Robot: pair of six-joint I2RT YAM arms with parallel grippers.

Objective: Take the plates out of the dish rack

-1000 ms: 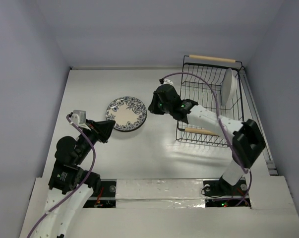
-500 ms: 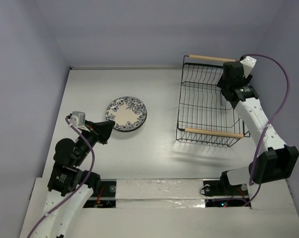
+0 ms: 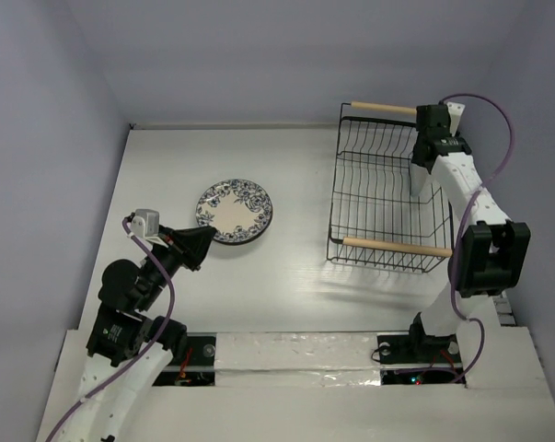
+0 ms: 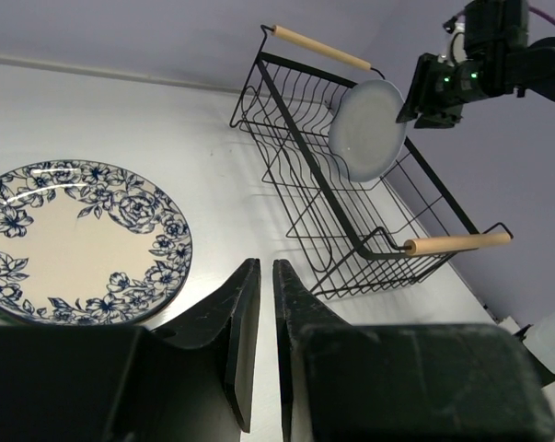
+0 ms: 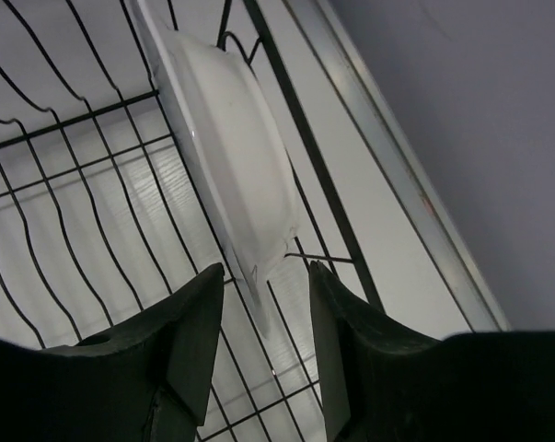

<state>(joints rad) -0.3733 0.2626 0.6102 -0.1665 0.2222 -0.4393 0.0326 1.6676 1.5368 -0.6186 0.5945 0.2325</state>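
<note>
We find the right gripper with jaws parted, its fingers straddling the near rim of the white plate, not clamped. The plate stands on edge in the dish rack, upper right of the top view (the left gripper, pinched almost together and empty, lies well apart).

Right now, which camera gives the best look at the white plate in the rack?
The left wrist view: there the white plate shows its whole round face, standing in the dish rack. The top external view catches only its thin edge. The right wrist view shows much of the white underside and the rim, between the open fingers of the right claw.
</note>
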